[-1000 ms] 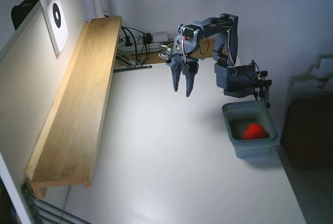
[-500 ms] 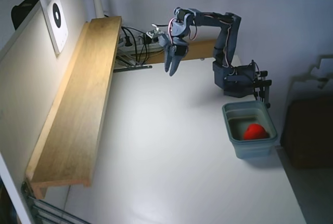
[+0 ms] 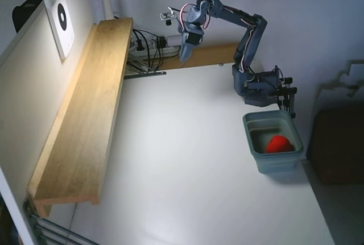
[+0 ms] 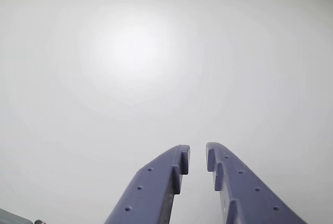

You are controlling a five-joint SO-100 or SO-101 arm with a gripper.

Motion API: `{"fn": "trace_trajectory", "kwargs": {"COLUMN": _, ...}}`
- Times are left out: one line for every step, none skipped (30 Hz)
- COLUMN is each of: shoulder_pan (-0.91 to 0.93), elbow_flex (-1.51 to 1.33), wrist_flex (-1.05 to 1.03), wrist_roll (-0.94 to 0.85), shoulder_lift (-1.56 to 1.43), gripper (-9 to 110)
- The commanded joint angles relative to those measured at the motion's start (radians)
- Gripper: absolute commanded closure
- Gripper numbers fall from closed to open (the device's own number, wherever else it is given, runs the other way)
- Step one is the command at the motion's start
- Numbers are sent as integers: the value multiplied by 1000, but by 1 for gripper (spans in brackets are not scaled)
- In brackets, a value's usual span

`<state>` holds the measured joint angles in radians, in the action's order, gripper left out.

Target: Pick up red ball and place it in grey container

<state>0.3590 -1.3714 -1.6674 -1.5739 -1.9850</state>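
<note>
since half a second ago the arm [image 3: 250, 40] has swung up and back, carrying the gripper [image 3: 184, 56] farther from the grey container [image 3: 273, 142] and higher over the far end of the white table [image 3: 187, 171]. a second ago the gripper hung lower and closer to the container; now it points down near the cables [image 3: 145, 46] at the back edge of the table, well apart from the container.

the red ball [image 3: 278, 144] lies inside the grey container, toward its right side in the fixed view, resting on the bottom. the container sits on the table just in front of the arm's base [image 3: 259, 86], close to the table's right edge.

in the wrist view the gripper [image 4: 197, 156] shows its two blue fingers [image 4: 156, 187] with only a narrow gap between the tips and nothing held between them; below them is just the plain white table [image 4: 130, 52] with a bright patch of light.

a long wooden shelf [image 3: 85, 120] runs along the left side of the table in the fixed view, far from the container, and a white card with a black dot [image 3: 61, 20] hangs on the wall above it.
</note>
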Motion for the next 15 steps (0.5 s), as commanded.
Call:
{"fn": "trace_trajectory", "kwargs": {"shoulder_pan": 64, "elbow_flex": 40, "wrist_flex": -33, "wrist_roll": 3, "shoulder_lift": -56, "gripper": 102}}
{"fn": "trace_trajectory", "kwargs": {"shoulder_pan": 74, "elbow_flex": 41, "wrist_flex": -37, "wrist_roll": 3, "shoulder_lift": -60, "gripper": 102}}
{"fn": "trace_trajectory", "kwargs": {"shoulder_pan": 87, "elbow_flex": 42, "wrist_flex": -43, "wrist_roll": 3, "shoulder_lift": -66, "gripper": 102}}
{"fn": "trace_trajectory", "kwargs": {"shoulder_pan": 100, "elbow_flex": 43, "wrist_flex": -49, "wrist_roll": 3, "shoulder_lift": -71, "gripper": 103}}
{"fn": "trace_trajectory", "kwargs": {"shoulder_pan": 112, "elbow_flex": 44, "wrist_flex": -54, "wrist_roll": 3, "shoulder_lift": -75, "gripper": 103}}
{"fn": "trace_trajectory", "kwargs": {"shoulder_pan": 119, "elbow_flex": 45, "wrist_flex": -58, "wrist_roll": 3, "shoulder_lift": -78, "gripper": 103}}
{"fn": "trace_trajectory", "kwargs": {"shoulder_pan": 129, "elbow_flex": 46, "wrist_flex": -62, "wrist_roll": 3, "shoulder_lift": -82, "gripper": 103}}
{"fn": "trace_trajectory", "kwargs": {"shoulder_pan": 137, "elbow_flex": 47, "wrist_flex": -66, "wrist_roll": 3, "shoulder_lift": -85, "gripper": 104}}
{"fn": "trace_trajectory", "kwargs": {"shoulder_pan": 143, "elbow_flex": 47, "wrist_flex": -68, "wrist_roll": 3, "shoulder_lift": -87, "gripper": 104}}
{"fn": "trace_trajectory", "kwargs": {"shoulder_pan": 149, "elbow_flex": 48, "wrist_flex": -71, "wrist_roll": 3, "shoulder_lift": -90, "gripper": 104}}
{"fn": "trace_trajectory", "kwargs": {"shoulder_pan": 155, "elbow_flex": 48, "wrist_flex": -74, "wrist_roll": 3, "shoulder_lift": -92, "gripper": 104}}
{"fn": "trace_trajectory", "kwargs": {"shoulder_pan": 158, "elbow_flex": 49, "wrist_flex": -75, "wrist_roll": 3, "shoulder_lift": -93, "gripper": 104}}
{"fn": "trace_trajectory", "kwargs": {"shoulder_pan": 161, "elbow_flex": 49, "wrist_flex": -76, "wrist_roll": 3, "shoulder_lift": -95, "gripper": 104}}
{"fn": "trace_trajectory", "kwargs": {"shoulder_pan": 164, "elbow_flex": 49, "wrist_flex": -77, "wrist_roll": 3, "shoulder_lift": -96, "gripper": 104}}
{"fn": "trace_trajectory", "kwargs": {"shoulder_pan": 164, "elbow_flex": 49, "wrist_flex": -78, "wrist_roll": 3, "shoulder_lift": -96, "gripper": 104}}
